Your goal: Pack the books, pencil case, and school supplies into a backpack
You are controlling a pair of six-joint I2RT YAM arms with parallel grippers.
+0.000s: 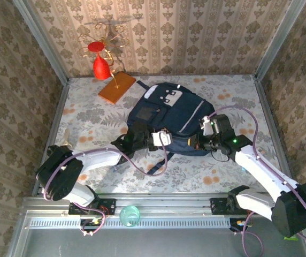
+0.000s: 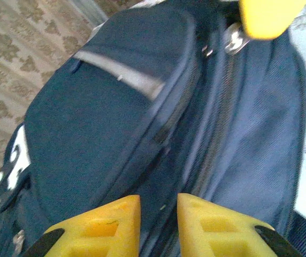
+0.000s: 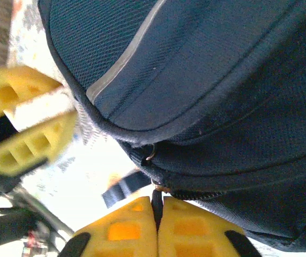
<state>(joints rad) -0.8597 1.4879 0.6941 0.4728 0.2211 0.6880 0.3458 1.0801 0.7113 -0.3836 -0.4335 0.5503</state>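
One navy backpack w/ pale stripes (grey-white patch up top).

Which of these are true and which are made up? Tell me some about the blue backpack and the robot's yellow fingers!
1. The backpack is navy blue. True.
2. The backpack stands upright. False: it lies flat on the table.
3. The right gripper pinches a zipper pull. True.
4. The left gripper holds a yellow book. False: it holds nothing, and its fingers sit slightly apart over the backpack.
5. The orange slab lies on top of the backpack. False: it lies on the table, behind the backpack to the left.
6. A teal cup sits between the arm bases. True.
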